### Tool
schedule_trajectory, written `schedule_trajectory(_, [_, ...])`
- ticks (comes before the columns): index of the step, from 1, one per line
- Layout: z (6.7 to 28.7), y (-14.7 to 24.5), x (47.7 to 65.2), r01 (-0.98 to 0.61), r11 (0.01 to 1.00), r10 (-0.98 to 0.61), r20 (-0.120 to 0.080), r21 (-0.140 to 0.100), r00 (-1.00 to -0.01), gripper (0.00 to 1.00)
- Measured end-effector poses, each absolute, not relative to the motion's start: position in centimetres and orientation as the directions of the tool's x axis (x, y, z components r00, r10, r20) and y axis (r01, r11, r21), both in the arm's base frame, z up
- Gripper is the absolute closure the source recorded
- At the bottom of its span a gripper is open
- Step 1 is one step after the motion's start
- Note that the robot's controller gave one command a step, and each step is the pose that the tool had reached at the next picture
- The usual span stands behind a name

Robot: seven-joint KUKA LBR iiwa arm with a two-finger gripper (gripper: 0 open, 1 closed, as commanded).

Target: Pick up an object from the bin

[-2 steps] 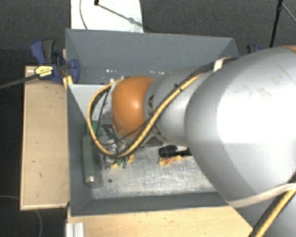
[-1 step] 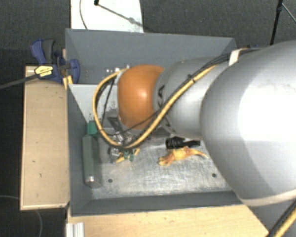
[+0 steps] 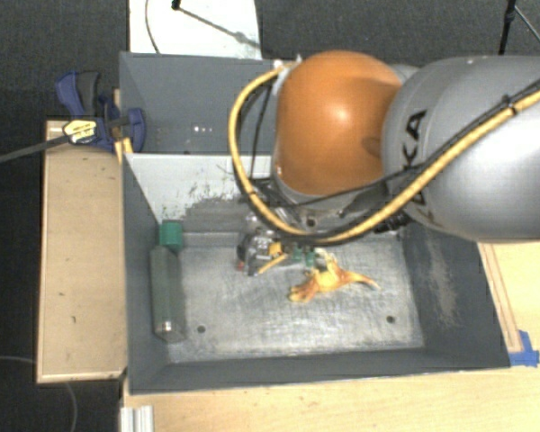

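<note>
The arm enters from the right, and its orange cover [image 3: 328, 124] and a looped yellow cable [image 3: 237, 138] block my line of sight to most of the wrist and to the rear middle of the bin [image 3: 252, 331]. The gripper [image 3: 256, 252] is visible only as a dark and metallic cluster just below the cover, low over the floor slightly left of centre. I cannot tell whether it is open or closed, and nothing can be confirmed in its grasp. Just right of it are small green and orange pieces [image 3: 292, 257]; these may be a loose item or part of the tool, as the view there is too cluttered to separate them. The nearest identifiable item is a yellow-orange toy figure [image 3: 328, 282], lying flat on the floor at the centre of the bin, right of and slightly in front of the gripper, with its upper edge running under the arm's shadow. A translucent grey-green bottle [image 3: 166, 291] with a green cap [image 3: 170, 234] lies along the left wall, well apart from the gripper.
</note>
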State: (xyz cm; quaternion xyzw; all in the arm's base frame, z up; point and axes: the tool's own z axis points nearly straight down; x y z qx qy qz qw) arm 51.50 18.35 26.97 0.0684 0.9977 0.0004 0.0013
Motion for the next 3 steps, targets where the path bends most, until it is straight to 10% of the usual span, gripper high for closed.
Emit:
schedule_trajectory(2, [26.9, 18.4, 51.5, 0.134, 0.991, 0.134, -0.002, 0.0, -0.991, 1.0])
schedule_trajectory(3, [22.8, 19.9, 50.9, 0.114, 0.993, 0.114, -0.005, 0.002, -0.993, 1.0])
